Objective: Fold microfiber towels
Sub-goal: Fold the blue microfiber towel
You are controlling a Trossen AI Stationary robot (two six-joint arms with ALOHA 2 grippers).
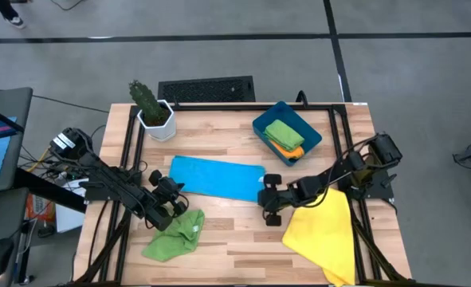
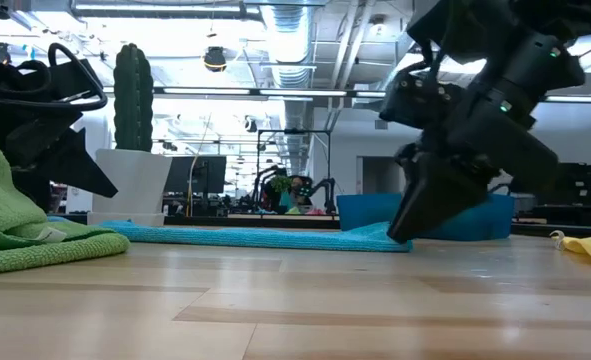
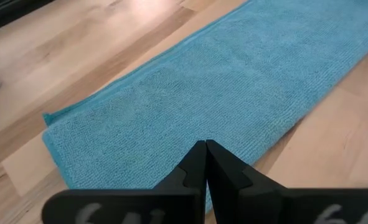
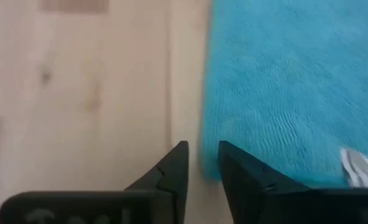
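Right gripper (image 4: pixel 202 158) fingers are sitting slightly parted at the blue towel's (image 1: pixel 217 176) corner edge, gripping nothing, low to the wooden table (image 1: pixel 235 239) — likely lining up for the next fold. Left gripper (image 3: pixel 206 155) is hovering fully closed and empty at the towel's opposite end, probably waiting. Blue towel is lying flat as a long strip between both grippers. Crumpled green towel (image 1: pixel 174 235) is lying just in front of the left gripper, yellow towel (image 1: pixel 324 231) in front and to the right of the right one. Folded green and orange towels are resting in the teal bin (image 1: pixel 308 126) beyond the right gripper.
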